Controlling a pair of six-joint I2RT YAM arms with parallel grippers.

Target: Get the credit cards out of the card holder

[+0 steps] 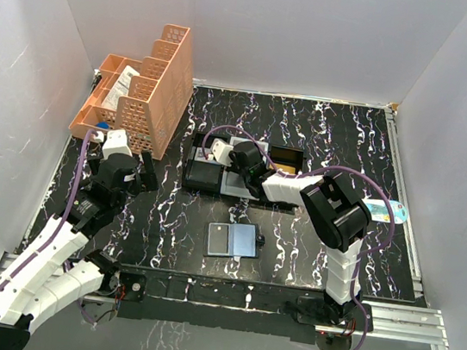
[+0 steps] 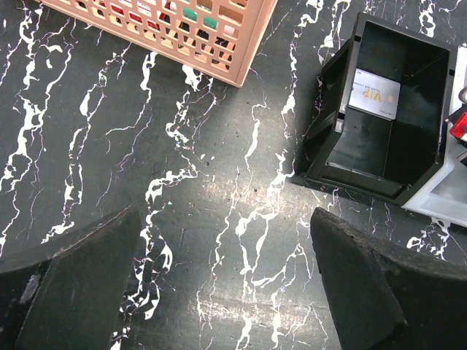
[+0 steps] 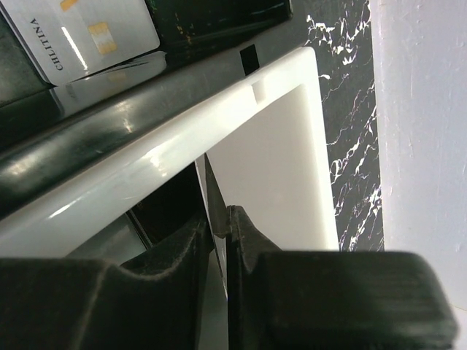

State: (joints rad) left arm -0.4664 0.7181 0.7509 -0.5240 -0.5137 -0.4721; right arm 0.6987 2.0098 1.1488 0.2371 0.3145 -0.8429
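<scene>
Two arms share this job unevenly, by our reading. At the upper left of the overhead view stands a peach basket [image 1: 153,98], which has no part in the task. Just below it the left gripper [image 2: 222,219] hovers over the bare counter [image 2: 109,146], jaws spread wide with nothing between them. We think it is parked there to keep out of the way.

At mid-frame sits the three-compartment tray [image 3: 241,102], with one card [image 2: 373,93] flat in a black bin. Below the tray, at lower centre, the card holder [image 1: 233,240] lies open and flat on the counter, apart from both arms. Whether any cards sit inside it we cannot tell.

From the right, the right gripper [image 3: 219,215] reaches into the tray's white bin. Its jaws are narrowed to a slit around a thin pale edge, likely a card carried on edge so it drops in cleanly. Whether they pinch it we cannot tell.
</scene>
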